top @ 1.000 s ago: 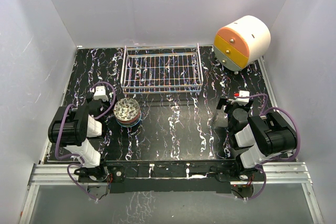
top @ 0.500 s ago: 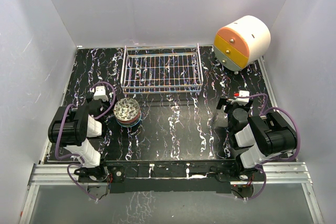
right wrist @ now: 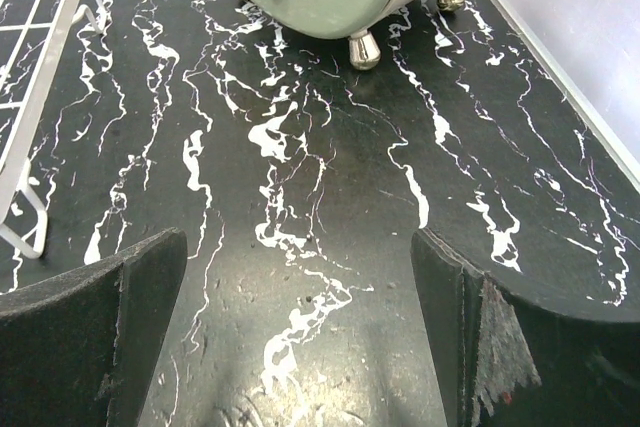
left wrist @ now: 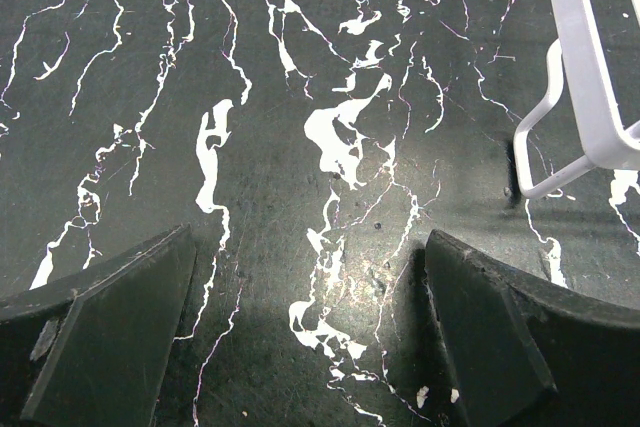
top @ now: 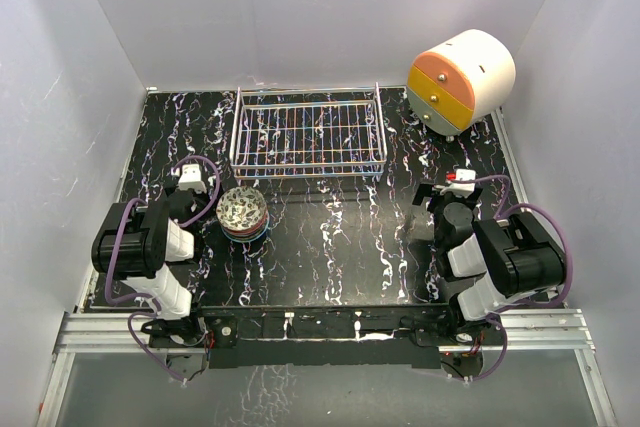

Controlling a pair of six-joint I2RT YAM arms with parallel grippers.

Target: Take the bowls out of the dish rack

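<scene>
- My left claw (left wrist: 305, 332) hangs low over the black, white-veined table (top: 330, 247) near its left front. Its jaws are spread wide with nothing between them.
- My right claw (right wrist: 300, 332) sits the same way at the right front: jaws wide, nothing held.
- The bowls (top: 242, 212) stand nested in one stack on the table, just right of my left claw and just in front of the rack's left corner. The top bowl shows a pale inside with a fine dark pattern, with pink and blue rims below it. I cannot count them.
- The rack (top: 308, 173), a shallow pale wire basket, sits at the far middle with no bowls in it.
- I judge the unloading done. Any move I make should lead away from the stack and rack, so nothing gets nudged.
- A round white, orange and yellow drawer unit (top: 460, 77) stands far right, well apart.
</scene>
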